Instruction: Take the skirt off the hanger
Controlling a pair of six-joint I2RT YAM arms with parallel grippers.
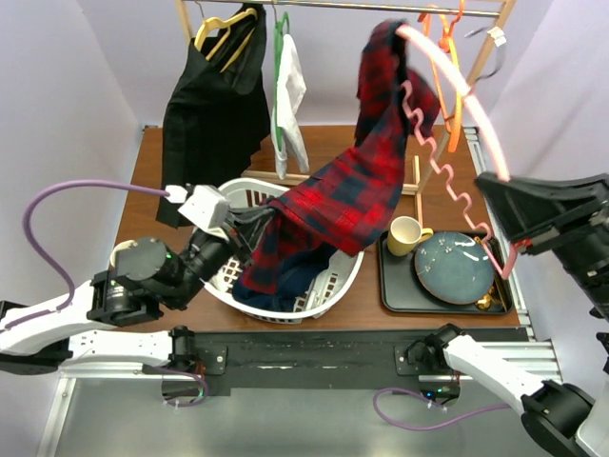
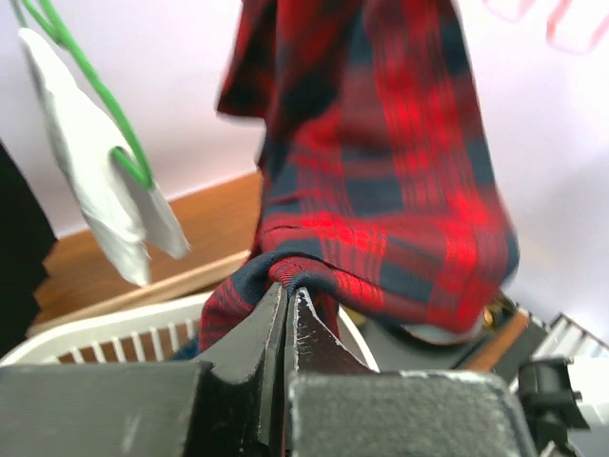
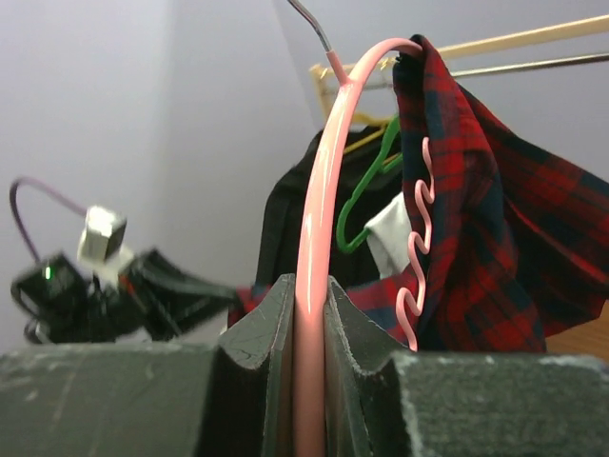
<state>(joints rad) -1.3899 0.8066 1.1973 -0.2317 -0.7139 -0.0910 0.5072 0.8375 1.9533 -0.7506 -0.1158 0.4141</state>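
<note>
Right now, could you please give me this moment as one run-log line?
left gripper: shut on skirt | right gripper: shut on hanger | skirt: top on hanger, low end over basket | task: not done

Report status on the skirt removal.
Left gripper shut on plaid skirt edge, over the laundry basket. Right gripper shut on pink hanger. Skirt's top hooked over hanger end, not free. No obstruction seen.

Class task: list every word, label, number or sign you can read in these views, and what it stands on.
No text can be read.
The skirt, pink hanger, basket, mug and plate show no print.
A white tag at top right is too small to tell.
</note>
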